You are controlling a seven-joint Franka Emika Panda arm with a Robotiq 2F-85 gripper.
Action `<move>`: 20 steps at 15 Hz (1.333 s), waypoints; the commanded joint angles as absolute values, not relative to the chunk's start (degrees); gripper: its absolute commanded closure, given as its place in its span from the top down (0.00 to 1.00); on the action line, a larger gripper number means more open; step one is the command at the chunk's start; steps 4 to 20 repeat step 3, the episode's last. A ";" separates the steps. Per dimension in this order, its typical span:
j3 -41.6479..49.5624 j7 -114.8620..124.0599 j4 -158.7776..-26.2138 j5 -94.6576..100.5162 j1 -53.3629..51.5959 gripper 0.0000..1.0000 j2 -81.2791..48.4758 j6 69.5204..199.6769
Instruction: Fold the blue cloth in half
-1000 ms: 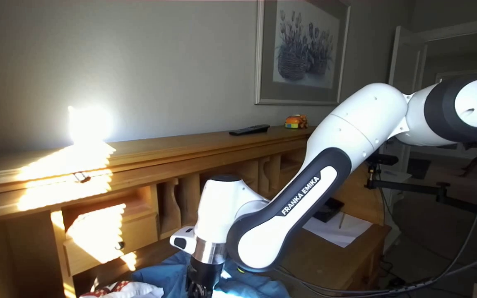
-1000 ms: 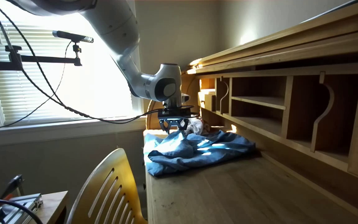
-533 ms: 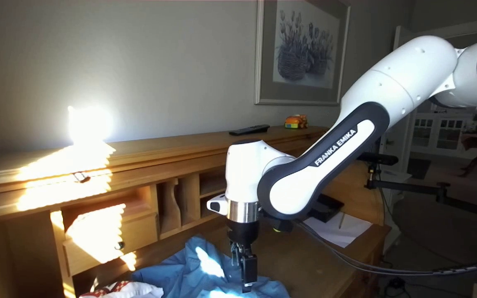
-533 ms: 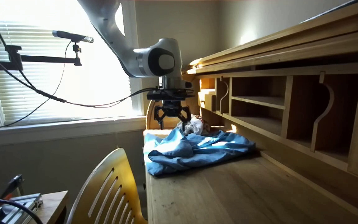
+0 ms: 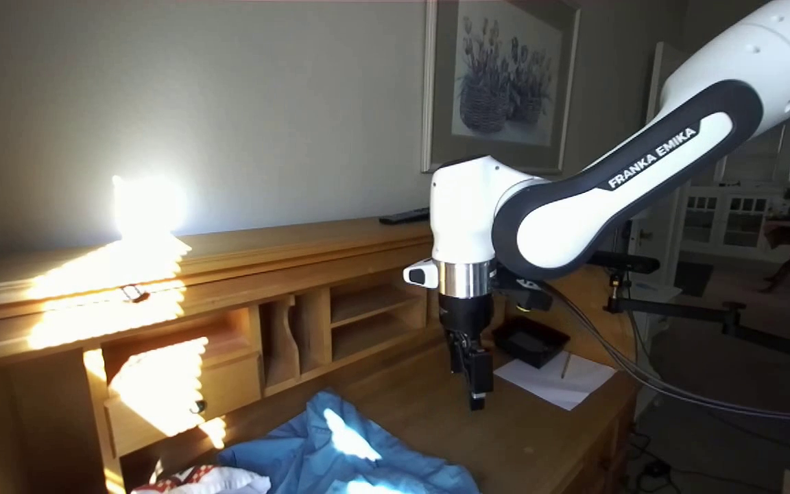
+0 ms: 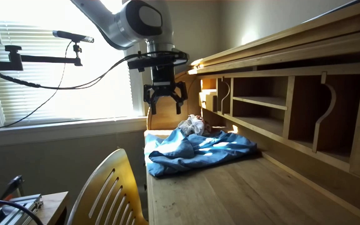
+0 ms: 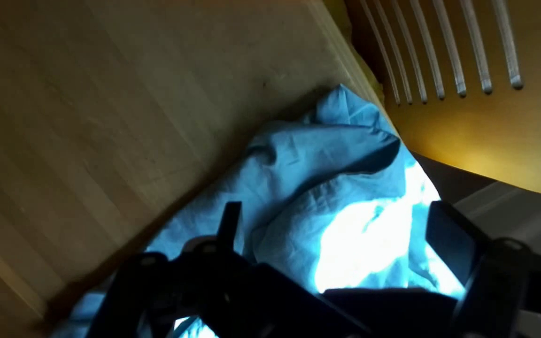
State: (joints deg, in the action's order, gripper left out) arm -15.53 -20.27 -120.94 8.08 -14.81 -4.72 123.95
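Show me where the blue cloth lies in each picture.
In an exterior view: blue cloth, bottom centre, cut off.
In an exterior view: blue cloth, just below centre.
Wrist view: blue cloth, centre to bottom, partly behind the pincer.
Shared landmark: wooden desktop under it.

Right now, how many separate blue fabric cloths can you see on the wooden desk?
1: a large, wrinkled light-blue fabric cloth, bunched on the brown wooden desk and reaching its edge near the yellow slotted chair. Its folds could hide another; I can't tell.
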 commanded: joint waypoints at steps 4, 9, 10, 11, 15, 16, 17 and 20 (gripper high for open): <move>-15.46 -20.25 -121.19 8.07 -14.76 1.00 -3.71 123.59; -15.46 -20.25 -121.19 8.07 -14.76 1.00 -3.71 123.59; -15.46 -20.25 -121.19 8.07 -14.76 1.00 -3.71 123.59; -15.46 -20.25 -121.19 8.07 -14.76 1.00 -3.71 123.59; -15.46 -20.25 -121.19 8.07 -14.76 1.00 -3.71 123.59; -15.46 -20.25 -121.19 8.07 -14.76 1.00 -3.71 123.59; -15.46 -20.25 -121.19 8.07 -14.76 1.00 -3.71 123.59; -15.46 -20.25 -121.19 8.07 -14.76 1.00 -3.71 123.59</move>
